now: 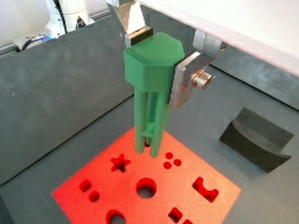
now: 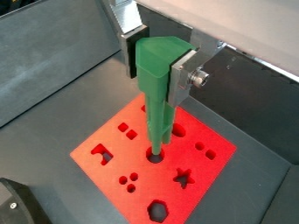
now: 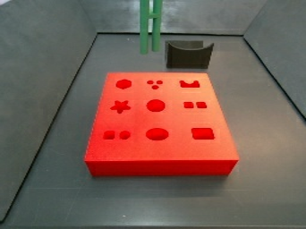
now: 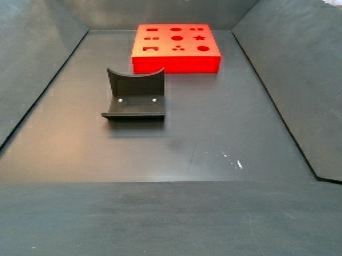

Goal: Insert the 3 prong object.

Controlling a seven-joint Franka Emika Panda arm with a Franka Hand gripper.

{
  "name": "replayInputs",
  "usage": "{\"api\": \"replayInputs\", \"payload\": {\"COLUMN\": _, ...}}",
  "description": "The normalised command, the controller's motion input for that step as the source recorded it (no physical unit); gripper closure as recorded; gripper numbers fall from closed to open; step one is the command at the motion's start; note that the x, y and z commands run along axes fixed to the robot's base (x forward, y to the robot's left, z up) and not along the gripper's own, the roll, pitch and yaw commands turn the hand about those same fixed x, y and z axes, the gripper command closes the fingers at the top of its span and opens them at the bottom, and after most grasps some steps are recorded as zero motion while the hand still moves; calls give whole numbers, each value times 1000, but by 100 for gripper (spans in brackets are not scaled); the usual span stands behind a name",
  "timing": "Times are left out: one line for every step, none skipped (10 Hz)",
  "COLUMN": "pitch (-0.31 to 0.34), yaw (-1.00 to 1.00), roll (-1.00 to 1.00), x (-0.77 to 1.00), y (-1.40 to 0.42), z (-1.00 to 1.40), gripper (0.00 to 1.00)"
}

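The gripper (image 1: 162,63) hangs above the red block (image 1: 152,184), its silver fingers (image 2: 184,68) clamped on the hexagonal head of the 3 prong object (image 1: 149,92), which points straight down. In both wrist views the green rods appear over the block's top face; they do not touch it. In a wrist view the tips appear near the round hole (image 2: 156,158), between the star cutout (image 1: 118,162) and the 3-dot cutout (image 1: 172,160). In a side view only the lower rods (image 3: 152,25) show, upright beyond the block's far edge, beside the dark grey curved block (image 3: 189,54). In a side view the curved block (image 4: 135,95) stands on the grey floor (image 4: 201,150), apart from the red block (image 4: 177,47); the gripper lies outside that frame.
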Motion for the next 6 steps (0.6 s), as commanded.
{"api": "replayInputs", "payload": {"pitch": 0, "yaw": 0, "roll": 0, "x": 0, "y": 0, "z": -46, "gripper": 100}}
{"api": "replayInputs", "payload": {"pitch": 0, "yaw": 0, "roll": 9, "x": 0, "y": 0, "z": 0, "gripper": 100}}
{"api": "replayInputs", "payload": {"pitch": 0, "yaw": 0, "roll": 0, "x": 23, "y": 0, "z": 0, "gripper": 100}}
{"api": "replayInputs", "payload": {"pitch": 0, "yaw": 0, "roll": 0, "x": 354, "y": 100, "z": -126, "gripper": 100}}
{"api": "replayInputs", "payload": {"pitch": -29, "yaw": -371, "roll": -113, "x": 286, "y": 411, "z": -283, "gripper": 100}}
{"api": "replayInputs", "payload": {"pitch": -70, "yaw": -729, "roll": -111, "x": 409, "y": 254, "z": -360, "gripper": 100}}
